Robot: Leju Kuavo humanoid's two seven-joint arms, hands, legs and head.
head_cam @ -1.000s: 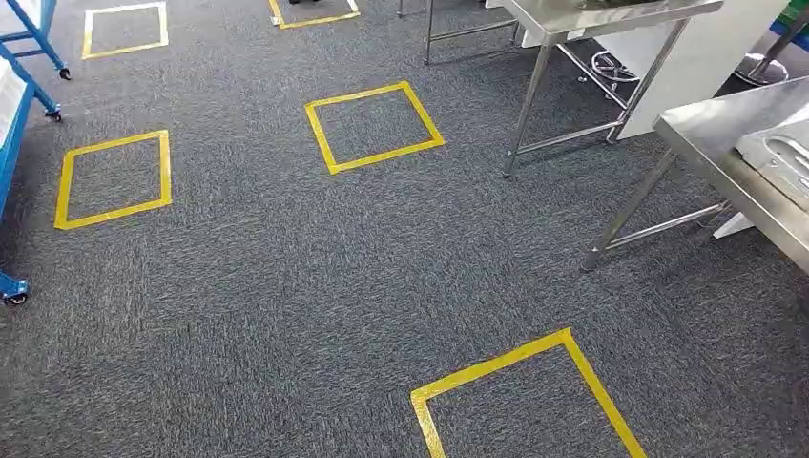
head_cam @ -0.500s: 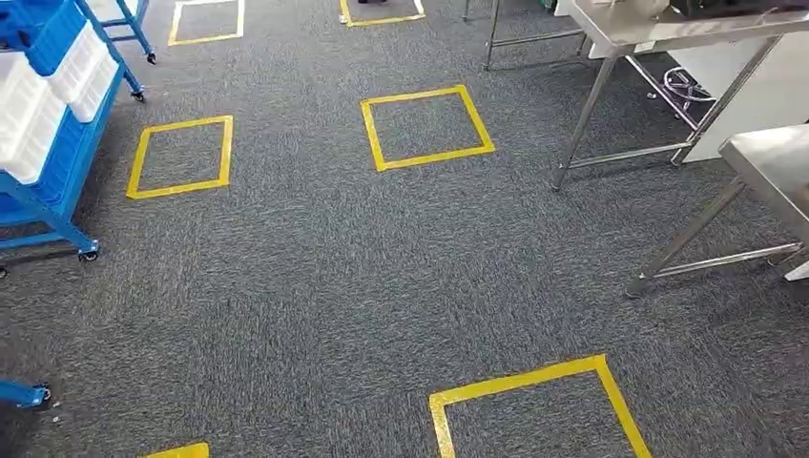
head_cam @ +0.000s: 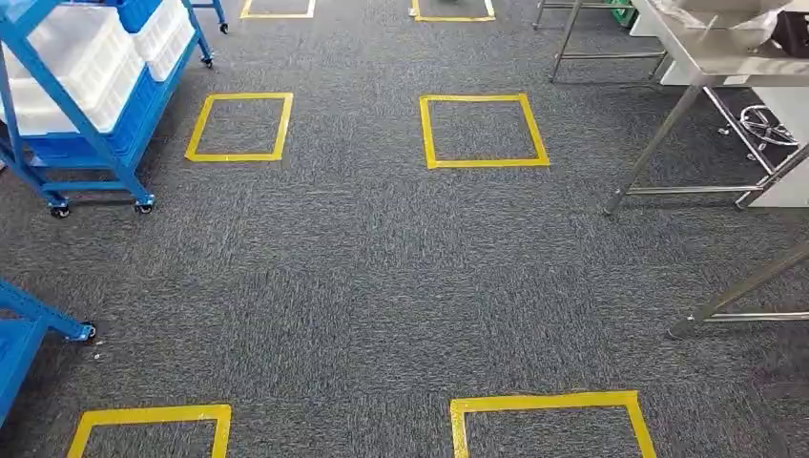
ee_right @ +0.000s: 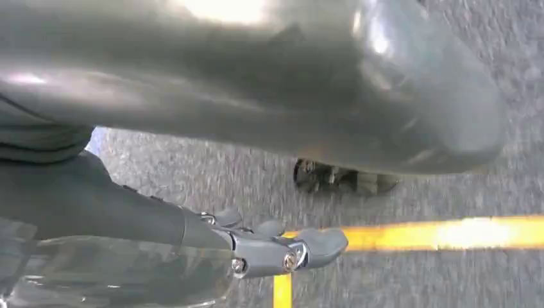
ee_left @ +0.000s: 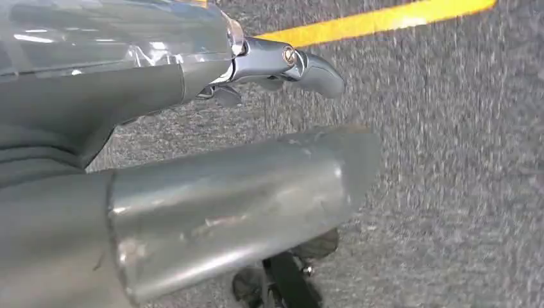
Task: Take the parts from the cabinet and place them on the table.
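Note:
The blue wheeled cabinet [head_cam: 122,157] stands at the upper left of the head view, holding white bins [head_cam: 72,72]; I cannot make out any parts in them. A steel table [head_cam: 711,62] stands at the upper right. My left hand [ee_left: 192,192] hangs over the grey carpet with its thumb and fingers [ee_left: 301,64] apart and nothing in it. My right hand [ee_right: 256,90] also hangs above the carpet, fingers [ee_right: 289,250] extended and empty.
Yellow tape squares [head_cam: 482,129] mark the grey carpet. The corner of a second blue frame [head_cam: 29,320] sits at the lower left. Legs of another steel table [head_cam: 744,296] come in at the right edge.
The camera has turned left: the tables slid towards the right edge, and the blue cabinet with white bins came into view at the upper left.

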